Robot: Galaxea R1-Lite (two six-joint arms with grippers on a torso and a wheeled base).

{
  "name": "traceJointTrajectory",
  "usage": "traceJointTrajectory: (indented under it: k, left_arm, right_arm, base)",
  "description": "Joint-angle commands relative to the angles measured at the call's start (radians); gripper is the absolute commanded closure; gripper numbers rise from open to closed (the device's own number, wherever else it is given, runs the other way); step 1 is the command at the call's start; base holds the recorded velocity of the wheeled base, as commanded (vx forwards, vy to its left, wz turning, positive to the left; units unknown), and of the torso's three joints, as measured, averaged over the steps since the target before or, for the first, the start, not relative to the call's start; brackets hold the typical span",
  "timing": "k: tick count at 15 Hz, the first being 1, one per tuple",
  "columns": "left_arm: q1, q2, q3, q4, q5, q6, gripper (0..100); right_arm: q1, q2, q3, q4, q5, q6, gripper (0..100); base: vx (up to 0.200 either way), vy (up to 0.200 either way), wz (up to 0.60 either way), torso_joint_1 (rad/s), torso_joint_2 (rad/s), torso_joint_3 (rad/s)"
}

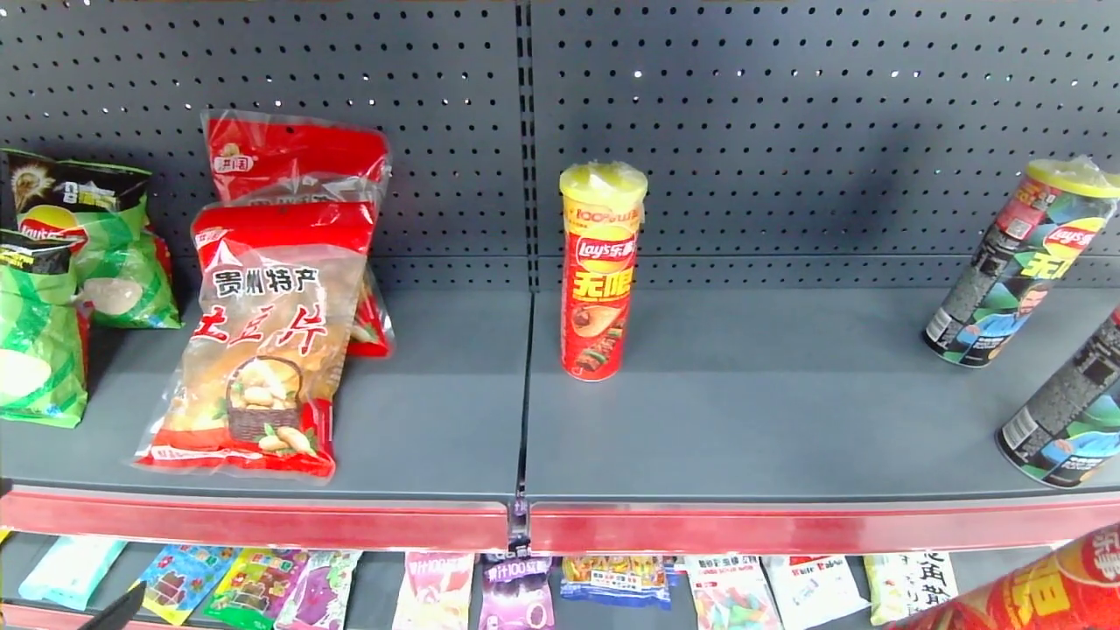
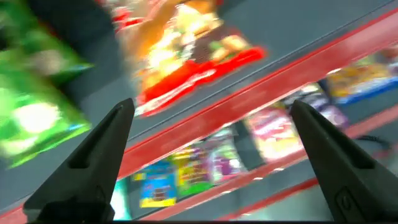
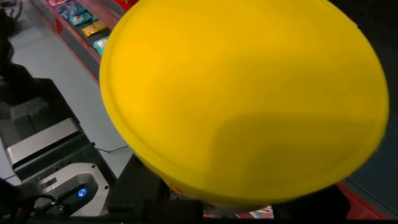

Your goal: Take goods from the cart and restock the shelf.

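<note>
The right wrist view shows a yellow lid (image 3: 249, 93) up close. It tops the red can (image 1: 1032, 586) in the head view's lower-right corner, below the shelf (image 1: 744, 394). The right gripper (image 3: 227, 205) hugs that can tight. Bare shelf lies between a standing can (image 1: 602, 271) and two dark cans (image 1: 1015, 262). The left gripper (image 2: 212, 104) is spread wide, holding nothing, by the shelf's red edge (image 2: 348, 46).

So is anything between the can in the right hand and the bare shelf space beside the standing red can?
Nothing visible. The held can is low, in front of the shelf's red edge; the board between the upright red can and the dark cans lies bare.
</note>
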Motion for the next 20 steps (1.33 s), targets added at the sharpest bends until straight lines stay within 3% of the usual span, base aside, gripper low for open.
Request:
traceJointTrajectory:
  k: [1, 3, 4, 6, 8, 9, 10, 13, 16, 20]
  left_arm:
    - [-0.003, 0.194, -0.126, -0.024, -0.158, -0.135, 0]
    - [-0.003, 0.395, -0.258, -0.058, -0.264, -0.204, 0]
    - [-0.003, 0.498, -0.302, -0.110, -0.320, -0.216, 0]
    - [-0.008, 0.685, -0.388, -0.241, -0.391, -0.216, 0]
    - [-0.028, 0.831, -0.499, -0.277, -0.534, -0.221, 0]
    - [-0.036, 0.880, -0.546, -0.291, -0.569, -0.216, 0]
    - [-0.037, 0.886, -0.552, -0.294, -0.572, -0.215, 0]
    - [-0.069, 1.044, -0.750, -0.346, -0.661, -0.215, 0]
    - [-0.103, 1.070, -0.781, -0.345, -0.705, -0.215, 0]
    - [-0.106, 1.155, -0.853, -0.348, -0.712, -0.195, 0]
  right_arm:
    - [0.017, 0.002, -0.002, 0.001, 0.009, -0.001, 100]
    - [0.033, 0.031, -0.034, 0.001, 0.011, 0.001, 100]
    - [0.031, 0.054, -0.036, -0.001, 0.009, 0.001, 100]
    - [0.028, 0.091, -0.037, -0.010, 0.001, 0.001, 100]
    - [0.022, 0.112, -0.060, -0.006, 0.000, 0.002, 100]
    - [0.019, 0.114, -0.059, -0.004, 0.000, 0.002, 100]
    - [0.019, 0.115, -0.059, -0.004, 0.000, 0.002, 100]
    - [0.000, 0.132, -0.059, -0.007, 0.000, 0.018, 100]
    - [0.000, 0.152, -0.071, -0.012, 0.000, 0.018, 100]
    - [0.000, 0.152, -0.077, -0.012, -0.002, 0.018, 100]
  base:
    - [0.000, 0.000, 0.00, 0.000, 0.00, 0.000]
    - [0.000, 0.000, 0.00, 0.000, 0.00, 0.000]
    - [0.000, 0.000, 0.00, 0.000, 0.00, 0.000]
    - [0.000, 0.000, 0.00, 0.000, 0.00, 0.000]
    - [0.000, 0.000, 0.00, 0.000, 0.00, 0.000]
    - [0.000, 0.000, 0.00, 0.000, 0.00, 0.000]
    - [0.000, 0.000, 0.00, 0.000, 0.00, 0.000]
    - [0.000, 0.000, 0.00, 0.000, 0.00, 0.000]
    - [0.000, 0.000, 0.00, 0.000, 0.00, 0.000]
    - [0.000, 0.000, 0.00, 0.000, 0.00, 0.000]
